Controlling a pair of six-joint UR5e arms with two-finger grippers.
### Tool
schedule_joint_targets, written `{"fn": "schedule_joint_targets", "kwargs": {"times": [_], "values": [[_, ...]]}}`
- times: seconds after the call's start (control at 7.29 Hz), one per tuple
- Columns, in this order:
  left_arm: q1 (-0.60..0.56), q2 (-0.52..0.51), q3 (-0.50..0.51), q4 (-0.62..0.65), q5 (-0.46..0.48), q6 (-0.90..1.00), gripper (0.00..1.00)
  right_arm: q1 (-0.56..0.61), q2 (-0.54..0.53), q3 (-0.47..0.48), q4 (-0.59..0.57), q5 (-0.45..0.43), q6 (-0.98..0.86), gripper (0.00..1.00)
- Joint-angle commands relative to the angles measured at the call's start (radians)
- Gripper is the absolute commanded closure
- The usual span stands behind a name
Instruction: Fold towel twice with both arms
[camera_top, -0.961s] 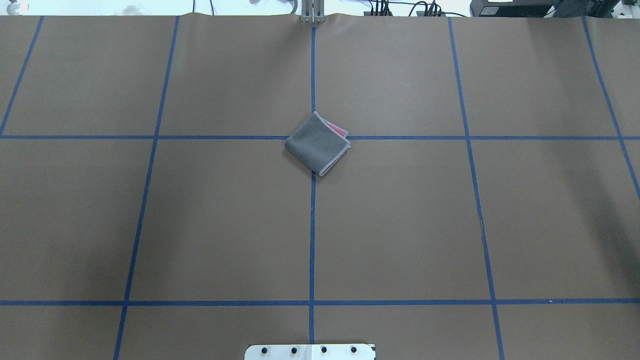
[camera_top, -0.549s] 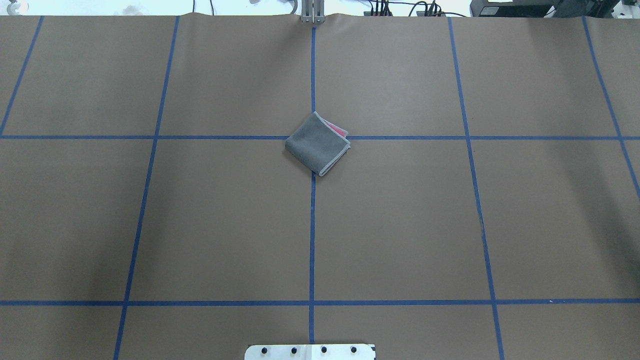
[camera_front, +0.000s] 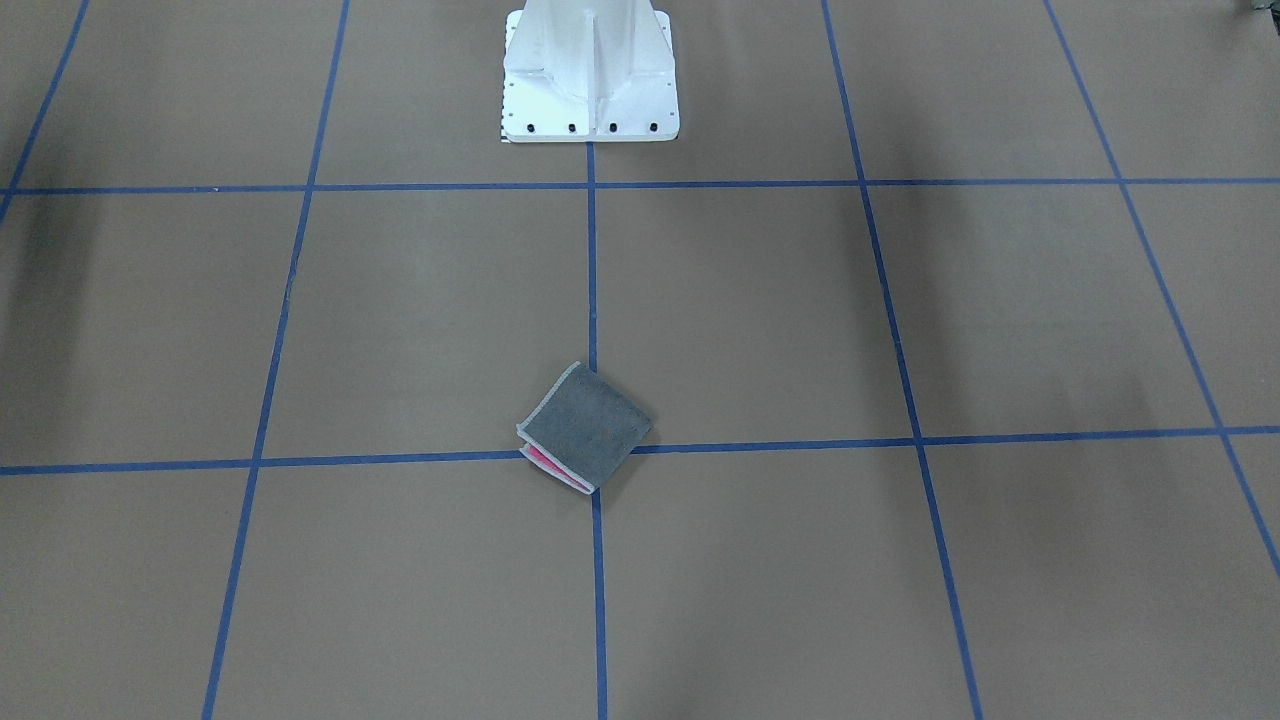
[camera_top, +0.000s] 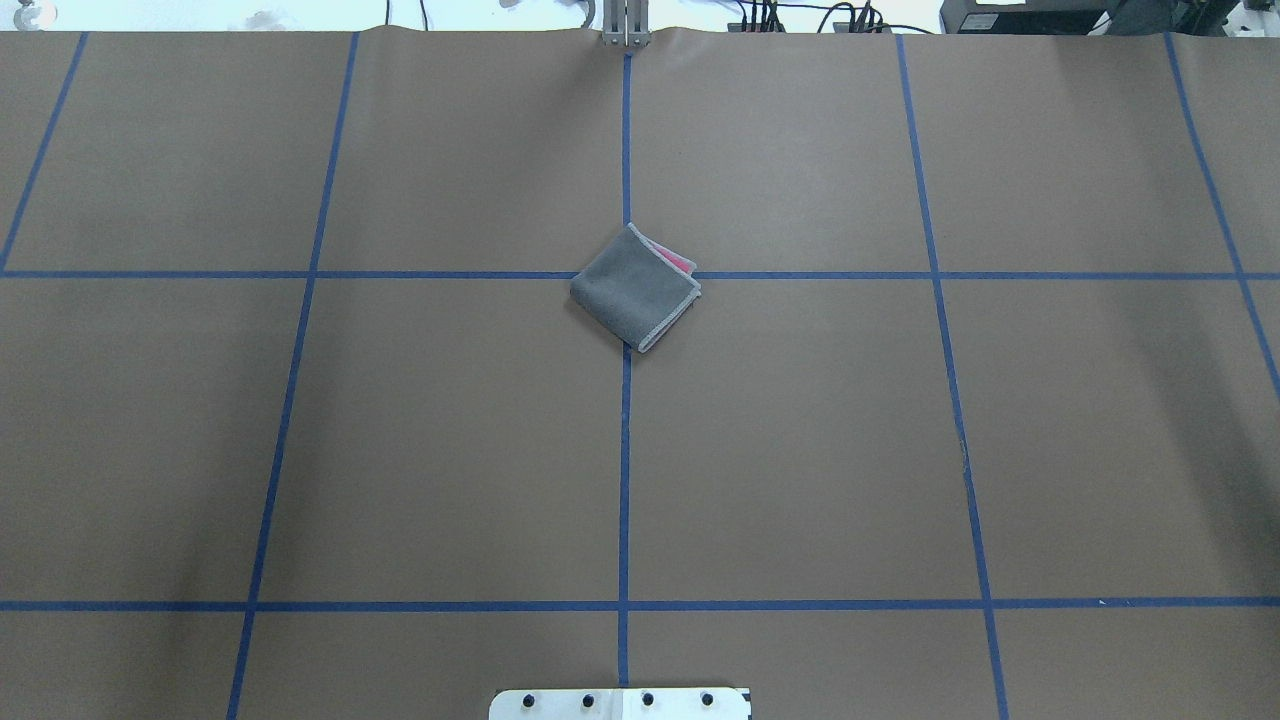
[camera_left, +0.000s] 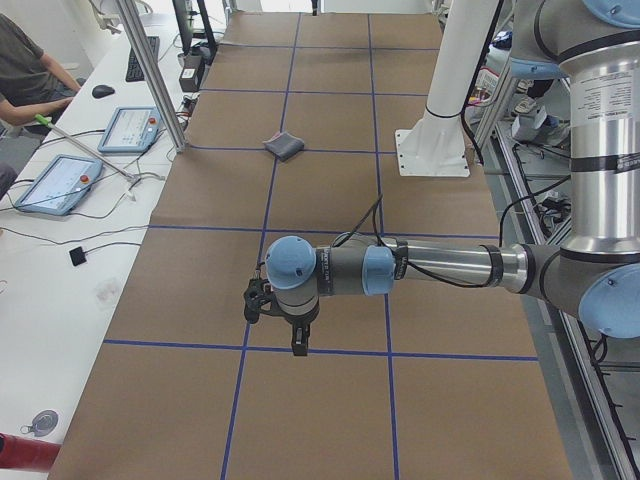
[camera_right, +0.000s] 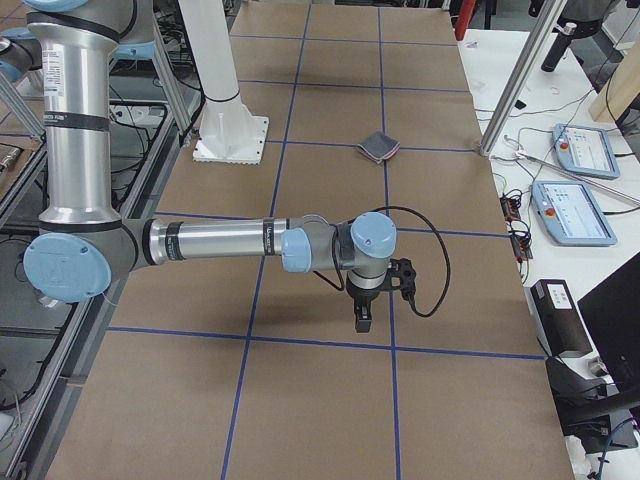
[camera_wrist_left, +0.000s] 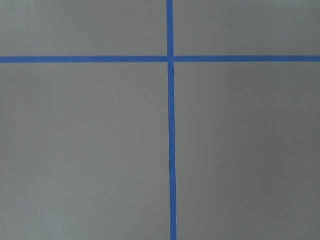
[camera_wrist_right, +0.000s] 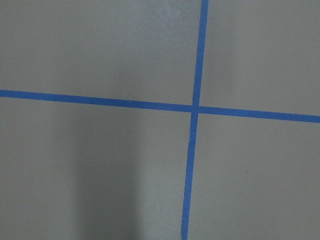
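Flanking one folded towel: left arm, right arm.

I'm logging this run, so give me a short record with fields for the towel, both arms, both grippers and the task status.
towel: folded packet, dark grey up, pink at one open edge
place: on the table, over a crossing of blue tape lines, nothing touching it
left arm: well above the table, far from the towel
left gripper: pointing down, nothing seen in it; open or shut unclear
right arm: likewise far away
right gripper: pointing down, open
task: folds look done
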Motion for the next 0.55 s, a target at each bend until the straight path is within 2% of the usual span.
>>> {"fn": "schedule_joint_targets", "kwargs": {"times": [0.0,0.41], "values": [[-0.001,0.005,-0.009,-0.001,0.001,-0.023,0.0,0.001,0.002,0.002,-0.001,0.0,-0.003,0.0],[0.003,-0.017,-0.001,-0.002,0.008,-0.04,0.0,0.0,0.006,-0.01,-0.003,-0.003,-0.003,0.0]]}}
